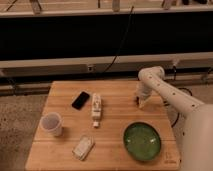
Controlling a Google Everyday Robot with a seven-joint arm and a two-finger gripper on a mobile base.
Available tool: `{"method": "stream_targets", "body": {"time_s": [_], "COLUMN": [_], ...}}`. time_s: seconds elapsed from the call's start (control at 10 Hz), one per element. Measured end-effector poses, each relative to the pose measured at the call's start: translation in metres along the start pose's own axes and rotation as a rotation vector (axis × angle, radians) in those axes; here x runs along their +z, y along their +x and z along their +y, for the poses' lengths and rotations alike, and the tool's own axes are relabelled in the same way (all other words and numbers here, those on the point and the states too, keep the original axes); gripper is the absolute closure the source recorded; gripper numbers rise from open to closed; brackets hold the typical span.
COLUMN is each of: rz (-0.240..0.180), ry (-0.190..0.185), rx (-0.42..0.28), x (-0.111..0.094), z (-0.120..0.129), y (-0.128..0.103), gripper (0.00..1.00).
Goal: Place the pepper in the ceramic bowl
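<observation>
Looking across a wooden table (pixel 117 89), we find the gripper (pixel 139 102) low at the far right, the dark pepper (pixel 135 100) right at its tip; its grip we cannot tell. The green ceramic bowl (pixel 142 141) sits nearer, apart.

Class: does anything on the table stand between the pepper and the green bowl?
Nothing visible does. The gripper is down at the pepper, and only bare tabletop lies between it and the ceramic bowl nearer the camera.
</observation>
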Motion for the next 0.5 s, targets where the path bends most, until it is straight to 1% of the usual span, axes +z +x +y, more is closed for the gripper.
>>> {"method": "stream_targets", "body": {"time_s": [0.2,0.3,0.4,0.5], "rz": [0.008,0.010,0.012,0.018], "ry": [0.000,0.001,0.004,0.009], "rx": [-0.006,-0.006,-0.009,-0.012], "x": [0.002,0.003,0.000,-0.010], "z": [-0.002,-0.002,0.001,0.006], "y": [0.003,0.004,0.003,-0.001], "gripper": [0.85,0.92,0.99,0.99]}}
